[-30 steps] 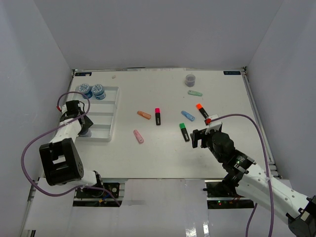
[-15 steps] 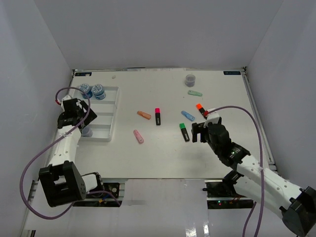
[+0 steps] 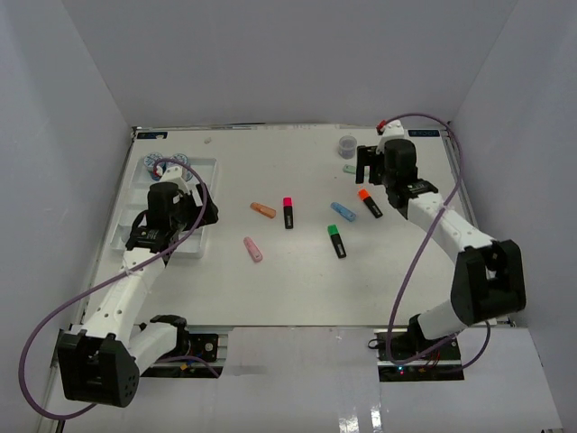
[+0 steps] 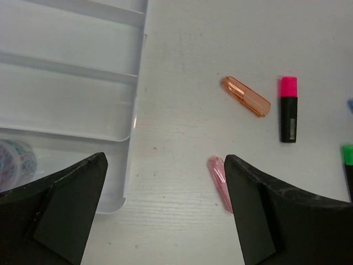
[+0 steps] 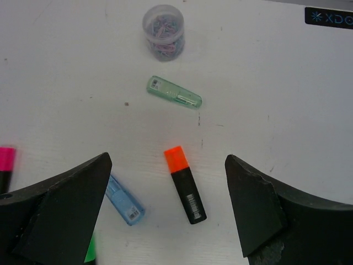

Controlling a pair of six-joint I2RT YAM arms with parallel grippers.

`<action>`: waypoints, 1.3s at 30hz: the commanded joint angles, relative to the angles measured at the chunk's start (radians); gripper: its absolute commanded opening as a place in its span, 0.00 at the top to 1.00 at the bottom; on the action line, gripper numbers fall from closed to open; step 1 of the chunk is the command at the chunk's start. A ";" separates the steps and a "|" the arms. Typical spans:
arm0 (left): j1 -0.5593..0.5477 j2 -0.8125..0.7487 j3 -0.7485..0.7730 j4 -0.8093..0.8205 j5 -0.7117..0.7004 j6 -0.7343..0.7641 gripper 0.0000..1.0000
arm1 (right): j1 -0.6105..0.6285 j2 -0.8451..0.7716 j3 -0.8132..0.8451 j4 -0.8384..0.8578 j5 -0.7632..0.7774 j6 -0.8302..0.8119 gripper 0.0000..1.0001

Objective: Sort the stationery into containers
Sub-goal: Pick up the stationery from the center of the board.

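Note:
The white divided tray (image 3: pixel 206 173) sits at the left, with two blue jars (image 3: pixel 173 161) in its far compartment. My left gripper (image 3: pixel 192 212) is open and empty above the tray's right edge (image 4: pixel 132 116). A jar (image 4: pixel 15 158) lies in the near compartment. A pink marker (image 4: pixel 220 175) lies by my right finger. My right gripper (image 3: pixel 371 165) is open and empty at the back right, above an orange-capped highlighter (image 5: pixel 185 185). A green marker (image 5: pixel 174 92) and a grey jar (image 5: pixel 163 32) lie beyond it.
Loose on the table are an orange marker (image 3: pixel 262 209), a pink-capped highlighter (image 3: pixel 288 213), a blue marker (image 3: pixel 342 211), a green-capped highlighter (image 3: pixel 336 241) and the pink marker (image 3: pixel 253 249). White walls enclose the table on three sides.
My left gripper has moved from the tray's left side to its right edge. My right gripper has swung from the table's middle to the back right, near the grey jar.

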State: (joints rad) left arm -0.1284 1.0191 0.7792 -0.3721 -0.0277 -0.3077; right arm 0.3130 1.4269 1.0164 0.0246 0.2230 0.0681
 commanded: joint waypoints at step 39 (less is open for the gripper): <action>-0.016 0.029 -0.024 0.035 0.106 0.025 0.02 | -0.071 0.951 0.837 0.150 -0.169 -0.264 0.10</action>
State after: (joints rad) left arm -0.1398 1.0531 0.7597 -0.3500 0.0650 -0.2855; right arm 0.2501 2.3489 1.7962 0.1329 0.0692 -0.1967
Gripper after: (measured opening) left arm 0.979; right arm 0.900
